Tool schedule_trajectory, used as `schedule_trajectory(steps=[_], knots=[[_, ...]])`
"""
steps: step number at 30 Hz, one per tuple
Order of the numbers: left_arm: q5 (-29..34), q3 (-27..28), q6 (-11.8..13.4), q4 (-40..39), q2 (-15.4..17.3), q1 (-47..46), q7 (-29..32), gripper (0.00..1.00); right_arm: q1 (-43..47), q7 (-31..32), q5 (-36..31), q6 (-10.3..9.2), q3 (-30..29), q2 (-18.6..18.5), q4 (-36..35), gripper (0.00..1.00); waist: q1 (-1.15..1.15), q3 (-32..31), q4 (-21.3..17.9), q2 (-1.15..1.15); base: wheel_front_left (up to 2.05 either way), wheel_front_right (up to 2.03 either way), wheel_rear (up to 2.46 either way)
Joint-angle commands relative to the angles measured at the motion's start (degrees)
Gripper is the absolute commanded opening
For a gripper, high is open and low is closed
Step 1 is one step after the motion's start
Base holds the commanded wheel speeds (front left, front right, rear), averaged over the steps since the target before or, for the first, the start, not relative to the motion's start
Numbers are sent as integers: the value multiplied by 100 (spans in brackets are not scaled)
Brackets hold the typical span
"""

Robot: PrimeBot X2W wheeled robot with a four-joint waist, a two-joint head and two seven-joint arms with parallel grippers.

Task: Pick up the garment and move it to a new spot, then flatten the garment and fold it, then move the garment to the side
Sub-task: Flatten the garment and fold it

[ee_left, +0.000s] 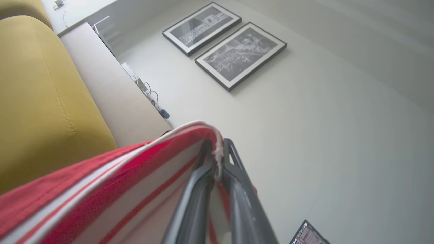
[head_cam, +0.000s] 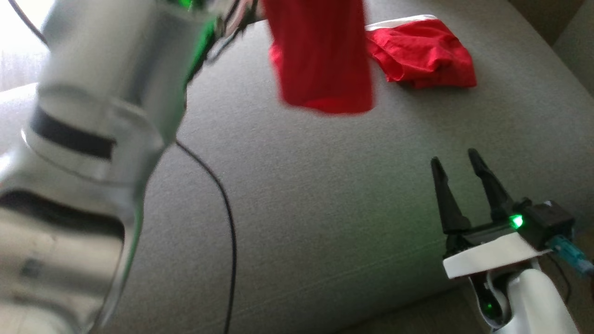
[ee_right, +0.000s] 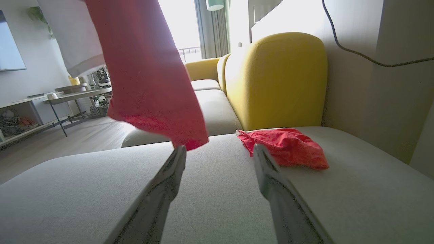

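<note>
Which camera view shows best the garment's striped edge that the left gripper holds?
The left wrist view: the striped edge lies close up, pinched in the left gripper. The head view shows the garment as plain red cloth hanging, blurred; the right wrist view shows its red lower part above the grey cushion.

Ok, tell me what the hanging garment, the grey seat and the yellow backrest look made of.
Garment: thin, matte red cloth, probably a jersey knit; it hangs limp and rippled. Grey seat: matte woven upholstery, judging by the fine ribbed grain; padding likely underneath. Yellow backrest: matte upholstery fabric over rounded padding, weave too fine to tell.
</note>
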Motion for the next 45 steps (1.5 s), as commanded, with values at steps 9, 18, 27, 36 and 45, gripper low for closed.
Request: schedule_trajectory(steps=[9,18,27,36,45], knots=[[-283,599,646,1157,200,281,-368,0,-273,-52,2,-2,54,1,-273,100,1,99,312,0,0,0,0],[-145,1035,473,2599,1141,1986,-386,0,-497,-52,155,-2,252,1,-349,100,1,547,217,0,0,0,0],[270,1647,-902,2804,1489,2259,-388,100,-496,-52,40,-2,309,1,-223,100,1,835,379,0,0,0,0],[2729,1730,-1562,1499,1870,3356,-389,100,-518,-52,118,-2,944,1,643,100,1,870,973,0,0,0,0],[5325,2867,-1335,-1147,763,5848,-389,100,-936,-52,296,-2,1329,1,1745,100,1,861,1572,0,0,0,0]])
